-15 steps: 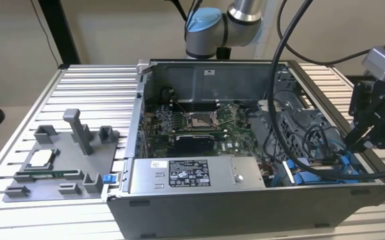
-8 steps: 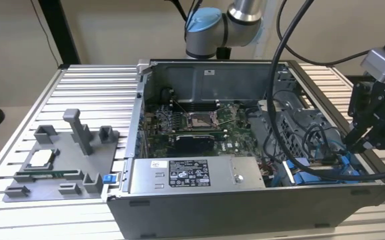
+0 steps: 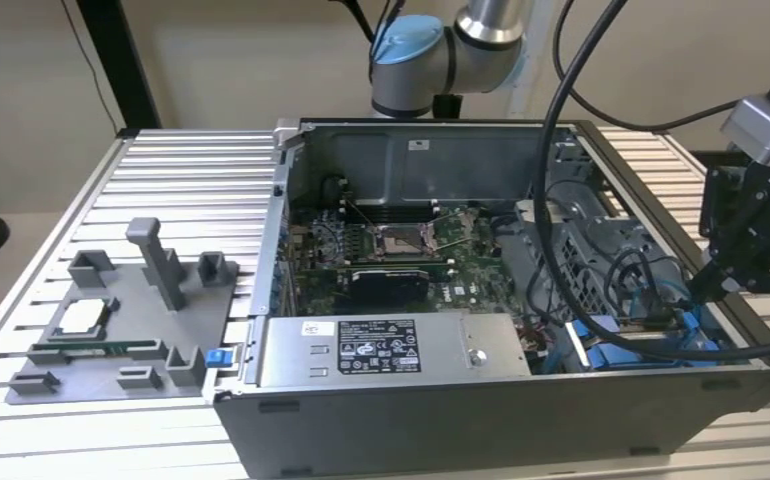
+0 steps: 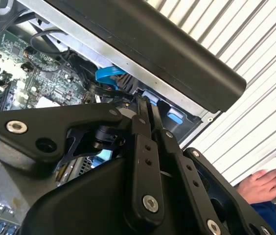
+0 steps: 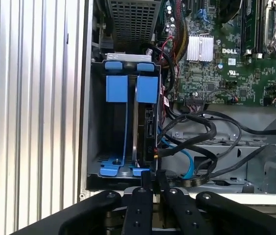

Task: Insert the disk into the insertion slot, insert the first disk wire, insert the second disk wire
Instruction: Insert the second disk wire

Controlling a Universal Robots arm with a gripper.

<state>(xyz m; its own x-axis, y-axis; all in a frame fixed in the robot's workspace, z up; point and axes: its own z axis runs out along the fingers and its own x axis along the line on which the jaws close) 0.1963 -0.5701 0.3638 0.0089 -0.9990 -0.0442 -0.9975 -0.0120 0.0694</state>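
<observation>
observed: an open computer case lies on its side on a slatted metal table, with the motherboard exposed and a silver labelled power-supply box along the near wall. a grey fixture tray sits on the table at the exterior view's left, apart from the case.

the insertion slot is in the case corner at the exterior view's right, beside the power-supply box. in the first wrist view its grey metal wall encloses two blue-tabbed positions. the disk stands on edge in the position nearer the motherboard, seated down between the blue rails.

the gripper hangs over the case rim at the exterior view's right, just above the bay end. in both wrist views its two fingers are drawn together with only a thin slit between them, and nothing is seen held in them. the tips are near the end of the disk; contact cannot be confirmed.

a bundle of black cables loops beside the bay, just next to the disk, and a blue cable curves under them. whether any plug is seated in the disk cannot be made out.

a person's hand rests off the table edge in the second wrist view, well clear of the case.
</observation>
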